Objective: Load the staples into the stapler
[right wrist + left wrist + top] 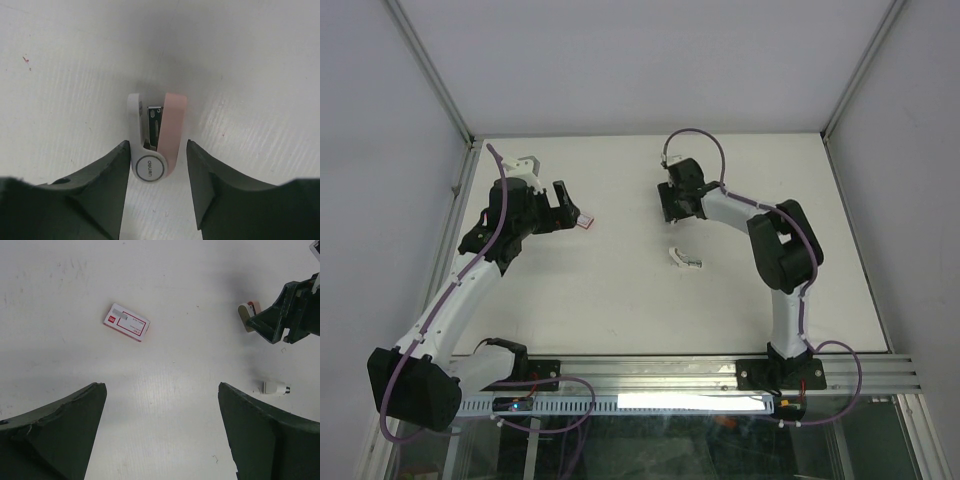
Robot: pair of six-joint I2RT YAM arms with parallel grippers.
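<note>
Stapler (156, 142) sits on desk (620, 310), centre toward far edge, between your right gripper (157, 150) fingers (100, 185); squeezing or not, cannot tell. Right arm (760, 215) reaches inward, wrist angled down. Left gripper (161, 385) spread wide, staples box (127, 322) ahead.

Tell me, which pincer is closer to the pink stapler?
Right. The right pincer straddles the stapler; the left pincer is far off, near the red box.

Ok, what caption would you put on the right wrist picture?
Right gripper straddles the pink-and-white stapler lying on the white table.
</note>
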